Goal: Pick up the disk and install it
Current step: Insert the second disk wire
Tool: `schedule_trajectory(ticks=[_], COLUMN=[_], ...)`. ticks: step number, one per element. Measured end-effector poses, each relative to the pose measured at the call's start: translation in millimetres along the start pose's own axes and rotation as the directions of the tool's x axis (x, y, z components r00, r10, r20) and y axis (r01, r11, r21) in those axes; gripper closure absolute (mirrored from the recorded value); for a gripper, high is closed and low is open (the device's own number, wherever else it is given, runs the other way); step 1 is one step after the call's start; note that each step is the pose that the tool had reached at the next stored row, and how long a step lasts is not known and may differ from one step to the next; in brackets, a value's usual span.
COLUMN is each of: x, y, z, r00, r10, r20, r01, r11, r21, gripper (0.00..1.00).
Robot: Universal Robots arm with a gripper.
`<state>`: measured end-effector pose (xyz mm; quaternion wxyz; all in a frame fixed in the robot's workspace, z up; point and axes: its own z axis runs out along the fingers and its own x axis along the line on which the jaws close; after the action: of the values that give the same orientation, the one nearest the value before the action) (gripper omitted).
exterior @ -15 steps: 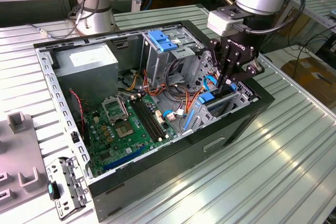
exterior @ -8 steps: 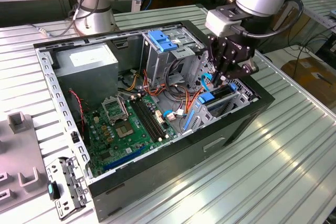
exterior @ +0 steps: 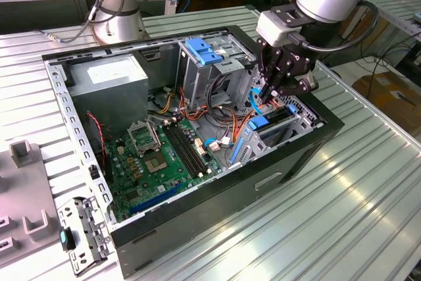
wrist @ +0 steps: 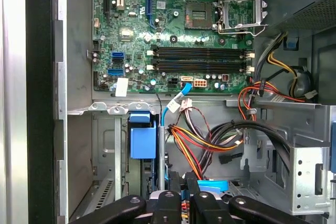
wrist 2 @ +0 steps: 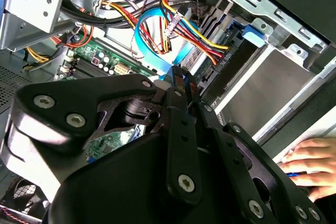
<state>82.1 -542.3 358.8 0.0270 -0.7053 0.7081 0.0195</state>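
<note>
The gripper (exterior: 272, 91) is lowered into the open computer case (exterior: 197, 218), over the drive bay (exterior: 299, 118) at the case's corner on the exterior view's right. In the second wrist view its black fingers (wrist 2: 181, 85) stand close together, nearly closed, with the blue cable apparently clamped between them.

The disk (exterior: 275, 122) sits directly below the fingertips, seated in the drive bay. Its grey metal face (wrist 2: 262, 85) and blue carrier handle (wrist 2: 253, 34) appear in the second wrist view, just beyond the fingertips. A bundle of coloured cables (wrist 2: 181, 30) hangs just beside the fingers.

The motherboard (wrist: 173, 30) lies farther from the gripper, on the case floor. A hand (wrist 2: 310, 163) rests outside the case wall, beside the gripper body.
</note>
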Motion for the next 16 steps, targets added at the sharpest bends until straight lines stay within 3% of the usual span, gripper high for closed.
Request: schedule_trajectory(ticks=[16], x=[0.0], y=[0.0], z=[0.0], r00=[1.0000], r10=[0.000], r20=[0.0034], r01=[0.000], r11=[1.0000], r21=[0.0001], gripper=[0.84])
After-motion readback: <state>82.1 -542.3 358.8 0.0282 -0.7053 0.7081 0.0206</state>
